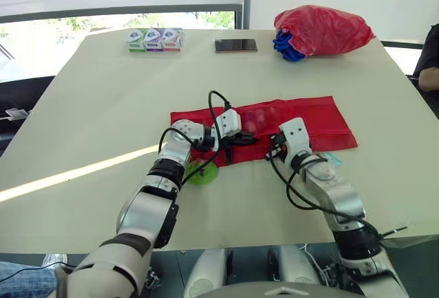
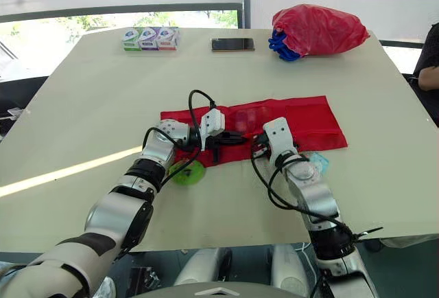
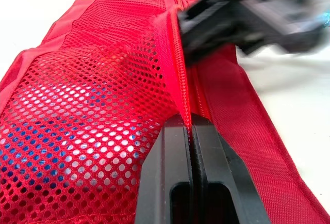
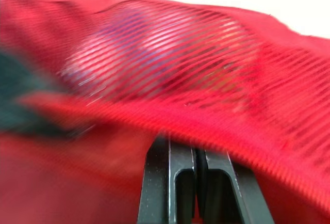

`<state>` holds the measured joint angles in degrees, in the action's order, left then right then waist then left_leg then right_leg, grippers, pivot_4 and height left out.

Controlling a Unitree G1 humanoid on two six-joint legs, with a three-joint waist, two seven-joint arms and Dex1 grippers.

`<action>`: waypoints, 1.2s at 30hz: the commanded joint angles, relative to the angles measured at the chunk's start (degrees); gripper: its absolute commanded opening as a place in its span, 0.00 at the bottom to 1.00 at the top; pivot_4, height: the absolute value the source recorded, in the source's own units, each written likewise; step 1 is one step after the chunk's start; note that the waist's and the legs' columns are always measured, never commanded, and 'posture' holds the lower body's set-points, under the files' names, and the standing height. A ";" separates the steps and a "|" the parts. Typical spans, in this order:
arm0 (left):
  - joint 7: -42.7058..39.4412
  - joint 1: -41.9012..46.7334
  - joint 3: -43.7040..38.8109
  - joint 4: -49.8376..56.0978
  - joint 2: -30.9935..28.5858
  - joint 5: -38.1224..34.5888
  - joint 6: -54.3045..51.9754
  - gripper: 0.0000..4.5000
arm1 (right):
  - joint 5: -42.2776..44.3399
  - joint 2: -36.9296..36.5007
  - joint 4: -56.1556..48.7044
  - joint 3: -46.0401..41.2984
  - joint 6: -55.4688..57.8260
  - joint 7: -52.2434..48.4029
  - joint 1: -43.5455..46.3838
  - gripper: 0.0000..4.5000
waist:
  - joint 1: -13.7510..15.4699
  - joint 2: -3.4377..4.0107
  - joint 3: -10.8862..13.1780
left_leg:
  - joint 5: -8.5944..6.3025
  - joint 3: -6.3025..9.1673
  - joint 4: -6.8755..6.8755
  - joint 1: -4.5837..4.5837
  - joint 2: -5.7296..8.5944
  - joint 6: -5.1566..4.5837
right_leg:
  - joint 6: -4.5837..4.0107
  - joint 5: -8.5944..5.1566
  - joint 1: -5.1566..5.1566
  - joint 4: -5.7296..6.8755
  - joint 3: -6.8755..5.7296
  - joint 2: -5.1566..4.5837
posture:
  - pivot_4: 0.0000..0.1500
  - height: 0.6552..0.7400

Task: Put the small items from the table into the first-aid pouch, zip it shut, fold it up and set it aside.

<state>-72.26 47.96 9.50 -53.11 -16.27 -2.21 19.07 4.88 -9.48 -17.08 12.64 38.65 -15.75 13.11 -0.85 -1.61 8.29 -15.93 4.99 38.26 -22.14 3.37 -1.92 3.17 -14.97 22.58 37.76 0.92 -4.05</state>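
Observation:
The red first-aid pouch [image 1: 309, 119] lies unfolded flat across the middle of the table, mesh side up, with bluish items showing through the mesh [image 3: 62, 131]. My left gripper [image 1: 241, 140] is over the pouch's left half, shut on the zipper seam [image 3: 178, 53]. My right gripper [image 1: 276, 148] sits close beside it at the pouch's near edge, shut on the red fabric [image 4: 216, 126]. A small green item [image 1: 204, 173] lies on the table under my left forearm. A pale teal item [image 1: 334, 158] lies beside my right forearm.
At the back right sits a red plastic bag [image 1: 322, 30] with something blue under it. A dark phone [image 1: 235, 44] and three small boxes [image 1: 155, 39] lie along the far edge. A person's arm [image 1: 429, 64] shows at the right edge.

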 commanded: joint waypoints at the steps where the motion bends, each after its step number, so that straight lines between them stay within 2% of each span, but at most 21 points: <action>1: 0.10 0.95 -0.33 -0.98 -1.12 0.52 1.82 0.00 | 4.96 -6.45 -15.37 -0.85 -1.03 -8.02 -6.84 0.01 | 0.07 0.00 0.00 | -0.02 0.01 0.00 -0.02 0.00 -0.04 | 0.00 0.00 0.00 -0.04 -0.02 0.01 | 1.00 1.00; 7: -0.95 2.24 -0.75 -3.84 -3.12 0.89 3.66 0.00 | 15.40 -12.38 -29.88 -14.93 -4.90 -14.95 -21.80 0.01 | 0.07 -0.02 0.00 | -0.11 0.06 -0.01 0.07 -0.03 -0.20 | 0.01 -0.01 -0.11 -0.04 -0.02 0.05 | 1.00 1.00; 11: -2.31 3.73 -0.61 -7.25 -5.70 2.05 5.74 0.00 | 25.47 -16.49 -31.33 -32.71 -11.57 -26.02 -35.44 0.01 | 0.14 0.02 0.00 | -0.14 0.10 -0.03 0.19 -0.02 -0.24 | 0.03 0.00 -0.16 -0.05 0.09 0.11 | 1.00 1.00; 12: -2.44 4.16 -0.69 -8.07 -6.10 2.21 6.12 0.00 | 28.06 -17.65 -30.67 -36.51 -12.56 -28.60 -37.89 0.12 | 0.18 -0.01 0.01 | -0.17 0.18 -0.04 0.26 0.08 -0.29 | 0.05 0.00 -0.27 -0.09 0.05 0.06 | 1.00 1.00; 13: -2.46 4.64 -0.76 -8.87 -6.52 2.46 6.53 0.00 | 30.52 -18.68 -29.44 -41.06 -13.68 -30.77 -40.04 0.18 | 0.14 -0.04 0.02 | -0.20 0.24 -0.04 0.33 0.06 -0.34 | 0.05 -0.01 -0.46 -0.15 -0.02 0.08 | 1.00 1.00; 16: -2.69 5.55 -0.90 -10.35 -7.31 2.77 7.18 0.00 | 35.16 -21.14 -25.87 -51.91 -16.49 -36.29 -45.16 0.49 | 0.13 0.01 0.05 | -0.22 0.18 -0.01 0.39 0.05 -0.38 | 0.06 0.00 -0.53 -0.15 0.04 0.06 | 1.00 1.00; 20: -3.54 5.57 -1.11 -10.44 -7.65 2.52 7.32 0.00 | 38.87 -23.30 -21.92 -61.96 -18.91 -42.34 -51.24 0.97 | 0.14 -0.01 0.07 | -0.25 0.20 -0.05 0.43 0.02 -0.41 | 0.07 -0.01 -0.59 -0.21 0.01 0.07 | 1.00 1.00; 25: -5.02 4.84 -1.24 -9.78 -8.22 2.17 5.97 0.00 | 43.09 -24.35 -20.87 -68.58 -19.76 -47.01 -56.24 0.98 | 0.08 -0.01 0.07 | -0.25 0.18 -0.06 0.42 0.00 -0.41 | 0.07 -0.01 -0.58 -0.22 0.03 0.04 | 1.00 1.00; 30: -5.25 4.47 -1.72 -8.93 -8.61 1.83 2.92 0.00 | 45.34 -25.10 -22.15 -68.96 -19.72 -46.41 -56.26 0.98 | 0.09 -0.01 0.07 | -0.26 0.18 -0.06 0.41 -0.02 -0.41 | 0.07 -0.01 -0.58 -0.23 0.03 0.03 | 1.00 1.00; 31: -5.51 4.34 -1.75 -8.51 -8.72 1.66 2.11 0.13 | 45.70 -25.15 -22.60 -68.56 -19.54 -46.23 -56.31 1.00 | 0.10 -0.01 0.07 | -0.26 0.18 -0.06 0.41 -0.02 -0.41 | 0.07 -0.01 -0.58 -0.23 0.03 0.03 | 1.00 1.00; 32: -5.74 4.20 -1.75 -8.14 -8.82 1.53 1.51 0.20 | 45.96 -25.17 -22.90 -68.31 -19.45 -46.14 -56.43 1.00 | 0.11 -0.01 0.07 | -0.26 0.18 -0.06 0.41 -0.02 -0.41 | 0.07 -0.01 -0.58 -0.23 0.02 0.03 | 1.00 1.00; 36: -6.72 3.07 -2.10 -5.61 -9.69 0.85 0.36 0.61 | 48.07 -25.80 -25.44 -66.88 -18.15 -44.94 -56.45 1.00 | 0.28 -0.01 0.07 | -0.26 0.18 -0.06 0.40 -0.02 -0.41 | 0.07 -0.01 -0.58 -0.24 0.02 0.00 | 1.00 1.00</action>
<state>-78.88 51.27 8.52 -60.87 -24.90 -0.34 20.20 51.06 -34.52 -40.46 -54.15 20.23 -61.32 -43.16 -0.57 -1.61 8.35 -16.19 5.18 38.20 -21.75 3.35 -2.33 3.24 -14.98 21.99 37.52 0.94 -4.06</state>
